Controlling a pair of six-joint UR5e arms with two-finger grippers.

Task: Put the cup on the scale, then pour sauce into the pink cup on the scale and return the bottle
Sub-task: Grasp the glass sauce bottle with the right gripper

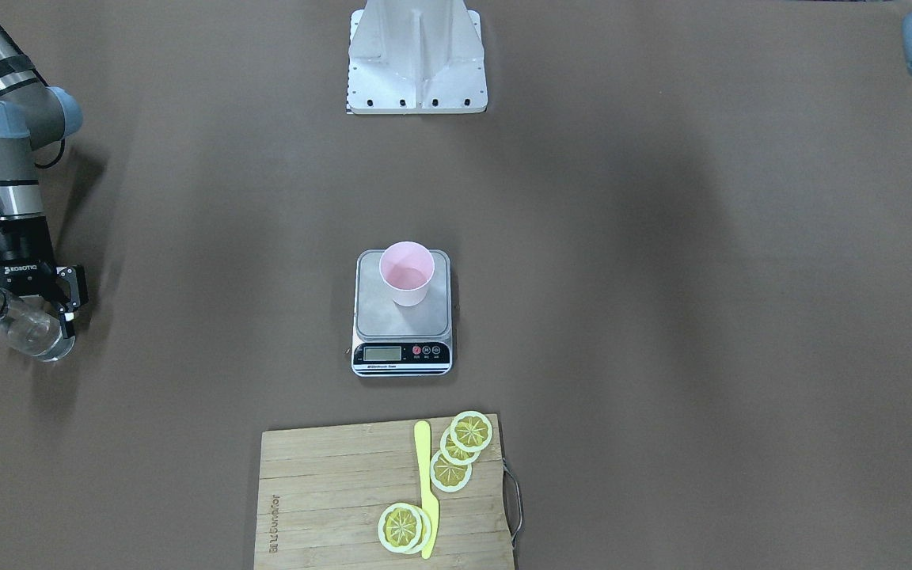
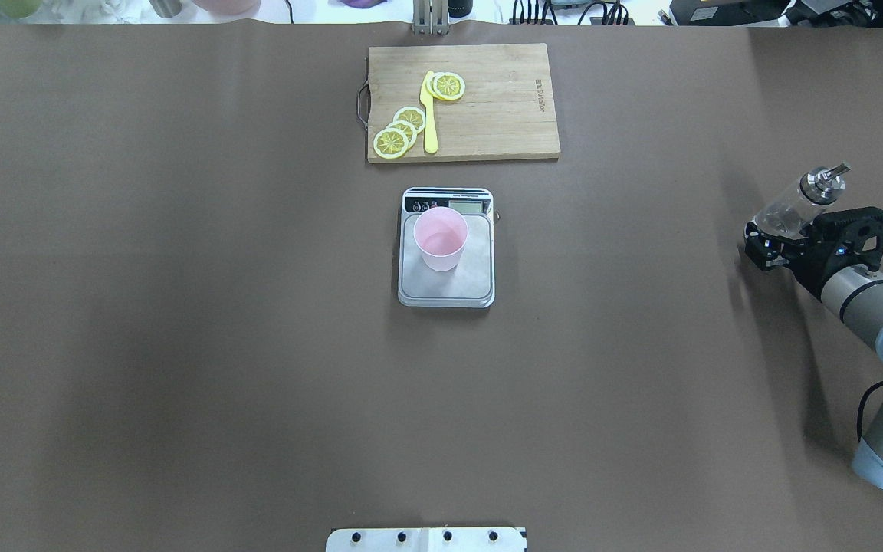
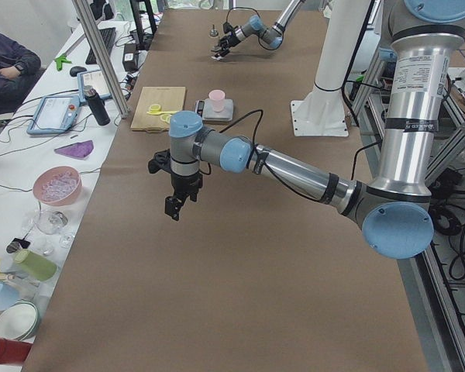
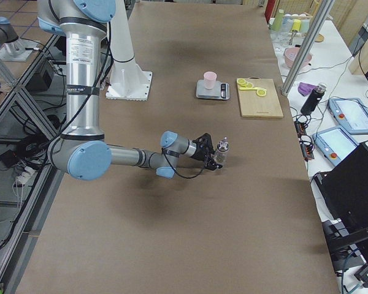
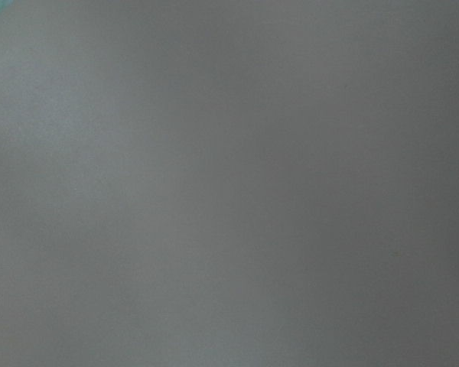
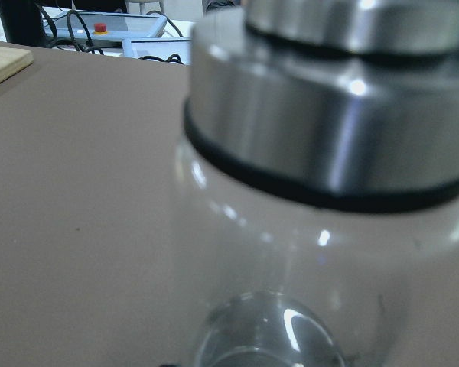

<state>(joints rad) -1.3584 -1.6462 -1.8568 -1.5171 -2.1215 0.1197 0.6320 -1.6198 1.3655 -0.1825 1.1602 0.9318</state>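
Observation:
The pale pink cup (image 1: 406,273) (image 2: 440,238) stands upright on the steel platform of the scale (image 1: 377,317) (image 2: 449,290) at the table's middle. Far to the robot's right, my right gripper (image 1: 44,321) (image 2: 773,239) is closing around the clear glass bottle (image 1: 22,326) (image 2: 792,205), which is tilted with its metal spout (image 2: 826,179) pointing away from the robot. The bottle fills the right wrist view (image 6: 306,229). I cannot make out sauce in it. My left gripper (image 3: 173,206) hangs over bare table on the robot's left; I cannot tell whether it is open or shut.
A bamboo cutting board (image 1: 329,491) (image 2: 503,100) with lemon slices (image 2: 402,130) and a yellow knife (image 2: 430,115) lies beyond the scale. The white robot base (image 1: 416,63) is at the near edge. A person (image 3: 8,62) sits by the cluttered side table.

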